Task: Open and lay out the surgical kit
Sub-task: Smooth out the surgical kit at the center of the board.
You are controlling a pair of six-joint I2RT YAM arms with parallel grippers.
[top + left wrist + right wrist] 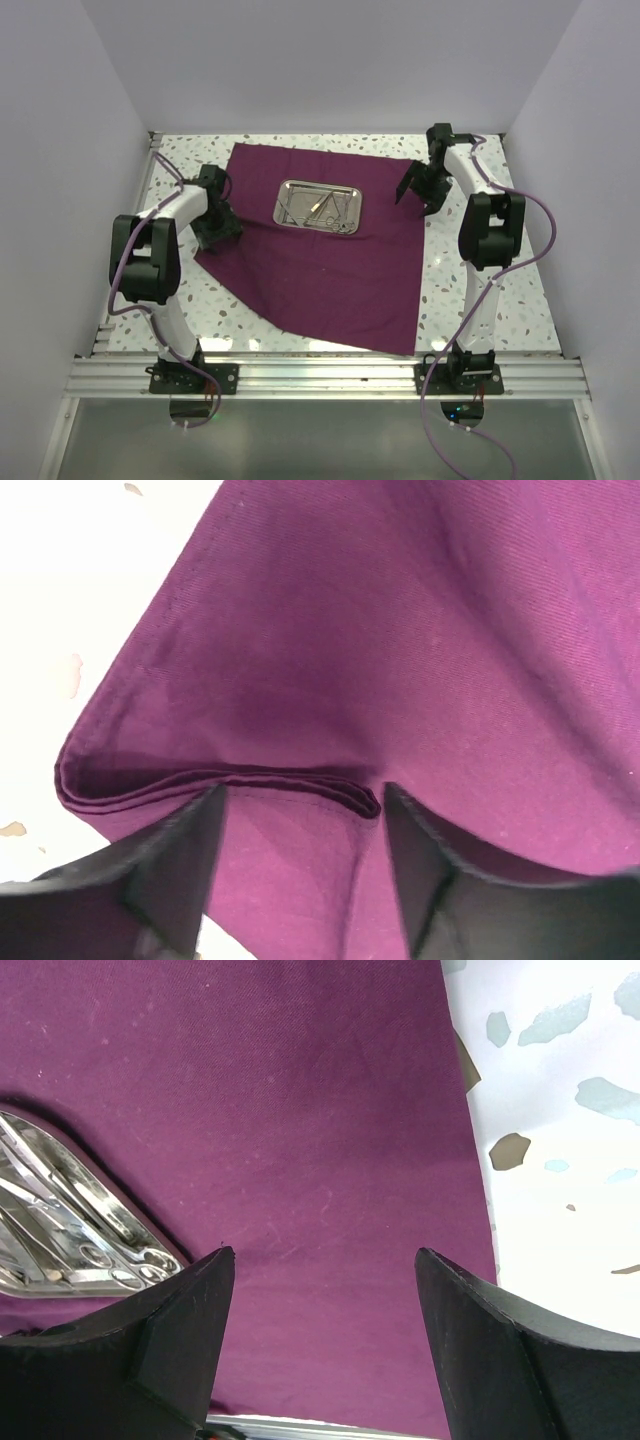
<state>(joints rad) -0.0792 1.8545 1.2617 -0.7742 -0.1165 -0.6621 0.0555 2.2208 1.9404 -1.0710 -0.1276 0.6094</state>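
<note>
Plum cloth wrap [320, 275] is lying opened out and mostly flat across the speckled bench [525, 290], one corner pointing toward the arm bases. Steel tray [320, 205] is sitting on the cloth's upper middle, and thin silver instruments [60, 1220] are lying inside it, ring handles showing at the tray's near end in the right wrist view.

Left hand [217, 230] is working at the cloth's left edge. Its fingers [190, 865] are standing apart and released. A folded hem [215, 780] of the cloth is running across just ahead of the fingertips, doubled over on itself and not pinched.

Right hand [320, 1255] is hovering over the cloth's right side, near the edge where purple meets bench. Its fingers are spread and grasping nothing, with the tray off to its left.
</note>
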